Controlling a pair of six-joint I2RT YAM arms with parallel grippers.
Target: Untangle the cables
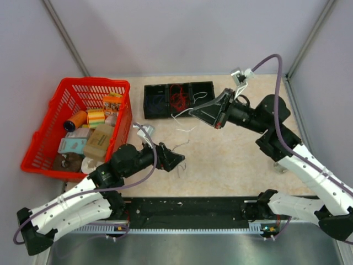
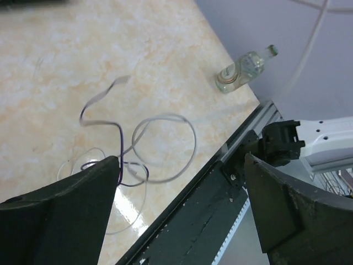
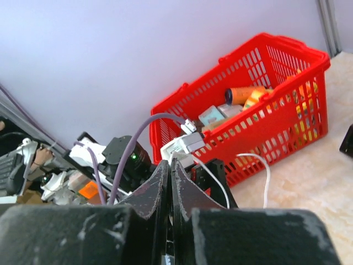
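1. Left jaws: we are logging them as spread wide, hanging well above the worktop [image 1: 231, 165] with nothing between them. We are judging this as a release, so the strands below can lie slack and show their crossings.
2. Right jaws: we are logging them as pressed together and raised near the tray [image 1: 179, 84]. A white cable [image 3: 268, 178] is trailing from the tips, so they appear to be pinching it, though the contact point itself is hidden. Lifting it is probably meant to carry it apart from the rest, toward a compartment.
3. Remaining cables [image 2: 128, 150]: dark and pale strands are lying looped over one another on the worktop, below the left jaws and near the front edge. We are counting this knot as not yet sorted.
4. Tray: three compartments, with red cable [image 1: 177, 99] sitting in the middle one and a pale strand showing in the right one. The left one holds blue cable.
5. Red basket [image 1: 44, 127] of packets: standing at the far left, well apart from the cables.
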